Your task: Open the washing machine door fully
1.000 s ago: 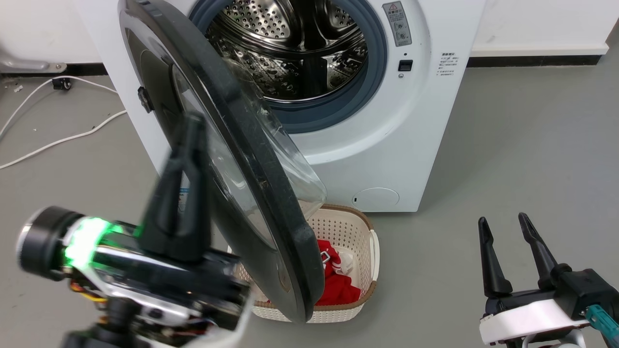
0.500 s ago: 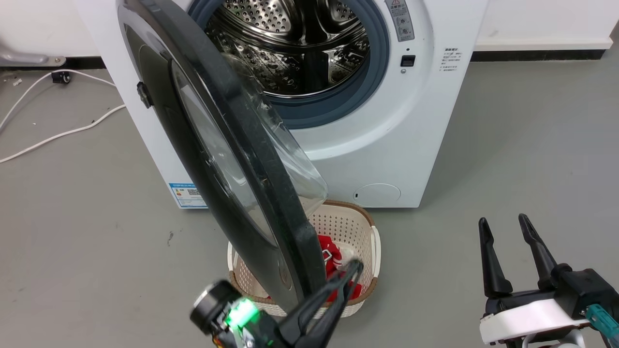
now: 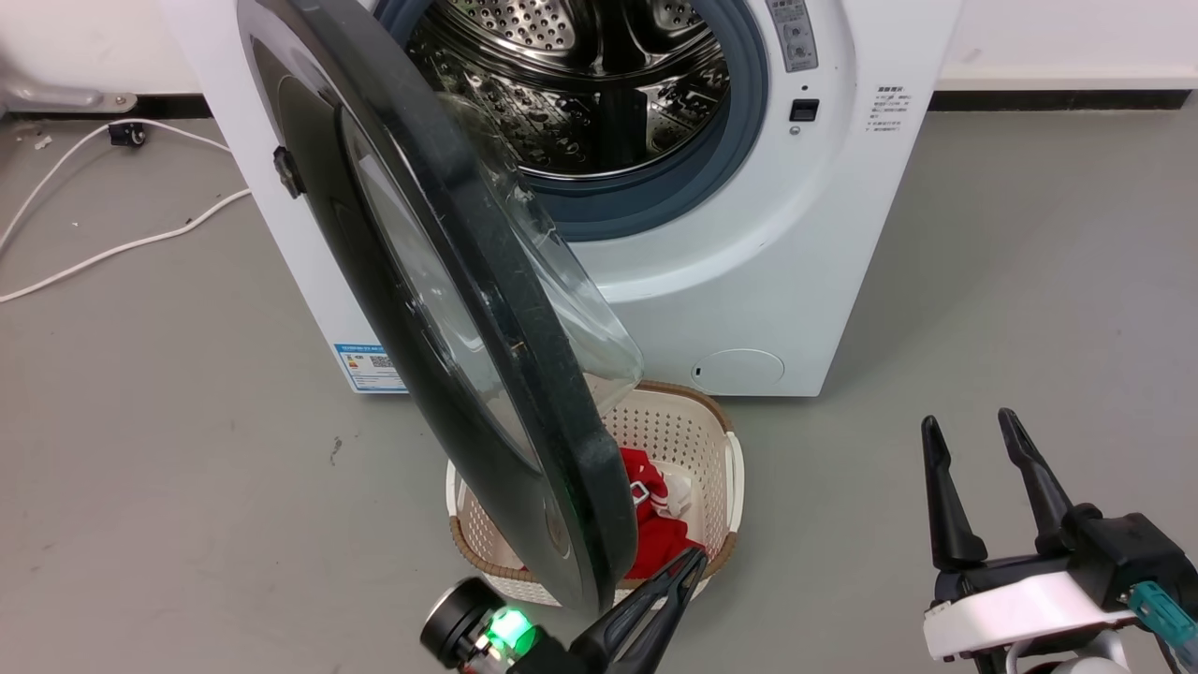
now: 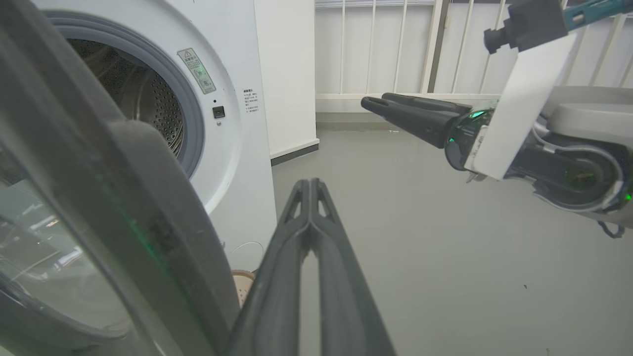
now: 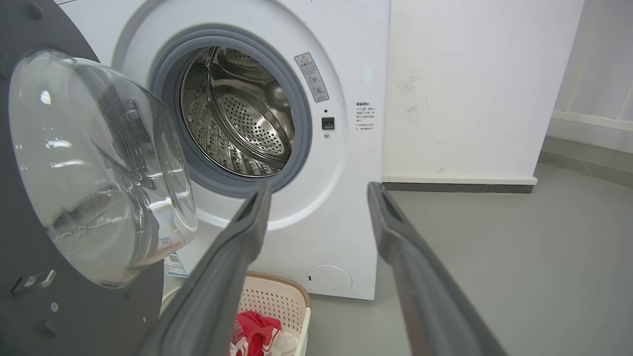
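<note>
The washing machine (image 3: 749, 271) is a white front-loader, and its steel drum (image 3: 580, 84) is exposed. The washing machine door (image 3: 440, 281), a glossy black disc with a clear glass bowl (image 5: 99, 168), stands swung out about halfway, with its edge toward me. My left gripper (image 3: 694, 559) is shut and holds nothing; it sits low, just right of the door's bottom rim. In the left wrist view the left gripper (image 4: 309, 184) points past the door rim (image 4: 148, 232) on its inner side. My right gripper (image 3: 967, 421) is open and well to the right, apart from the door. In its own view the right gripper (image 5: 319, 189) faces the drum.
A cream perforated basket (image 3: 721, 468) with red clothes (image 3: 655, 534) sits on the grey floor under the door's lower edge. White cables (image 3: 112, 253) trail on the floor at the left. A white wall (image 5: 474, 89) stands right of the machine.
My left gripper has left the door's outer face, dropped low and come round under its bottom rim to the right. The door and right gripper have barely moved; the camera shifted slightly.
</note>
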{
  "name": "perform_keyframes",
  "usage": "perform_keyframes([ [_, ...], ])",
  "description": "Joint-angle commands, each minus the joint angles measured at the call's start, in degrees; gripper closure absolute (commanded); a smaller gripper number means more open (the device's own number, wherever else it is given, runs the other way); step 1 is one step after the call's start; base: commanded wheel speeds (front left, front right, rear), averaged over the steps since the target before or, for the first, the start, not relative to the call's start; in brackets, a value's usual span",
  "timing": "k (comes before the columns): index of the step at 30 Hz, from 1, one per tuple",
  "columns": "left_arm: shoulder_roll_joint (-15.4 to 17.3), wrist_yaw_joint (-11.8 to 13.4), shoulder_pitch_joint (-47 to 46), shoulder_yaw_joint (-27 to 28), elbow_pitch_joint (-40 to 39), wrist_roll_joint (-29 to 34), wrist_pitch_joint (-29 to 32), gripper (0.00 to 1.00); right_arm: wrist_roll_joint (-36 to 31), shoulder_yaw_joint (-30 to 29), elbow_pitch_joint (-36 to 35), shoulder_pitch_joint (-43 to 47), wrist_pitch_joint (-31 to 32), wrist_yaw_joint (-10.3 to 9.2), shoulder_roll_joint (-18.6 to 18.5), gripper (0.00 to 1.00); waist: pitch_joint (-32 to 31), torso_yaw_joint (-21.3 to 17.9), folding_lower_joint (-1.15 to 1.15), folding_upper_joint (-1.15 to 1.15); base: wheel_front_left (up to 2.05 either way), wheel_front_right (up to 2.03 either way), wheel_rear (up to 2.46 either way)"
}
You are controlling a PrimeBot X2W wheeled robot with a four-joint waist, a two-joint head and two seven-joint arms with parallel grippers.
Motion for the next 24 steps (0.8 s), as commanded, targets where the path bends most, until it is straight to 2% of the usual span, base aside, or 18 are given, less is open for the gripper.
perform_keyframes([
  [1,-0.77,0.37,-1.32,0.18,0.90,0.15,-0.30,1.00,0.49,0.17,0.10,-1.05,-0.11,-0.04,0.14,0.00,0.05,-0.16,0.00,0.00,0.00,0.00,0.00],
  [11,-5.90,2.36,-5.84,2.02,3.83,1.44,-0.34,1.00,0.86,0.91,0.72,-1.09,-0.11,-0.04,0.14,0.00,0.57,-1.42,0.00,0.00,0.00,0.00,0.00],
  [24,-7.70,5.77,-5.07,4.82,5.85,2.20,-0.34,1.00,2.91,1.91,1.69,-1.25,-0.11,-0.03,0.14,0.00,0.47,-1.50,0.00,0.00,0.00,0.00,0.00],
])
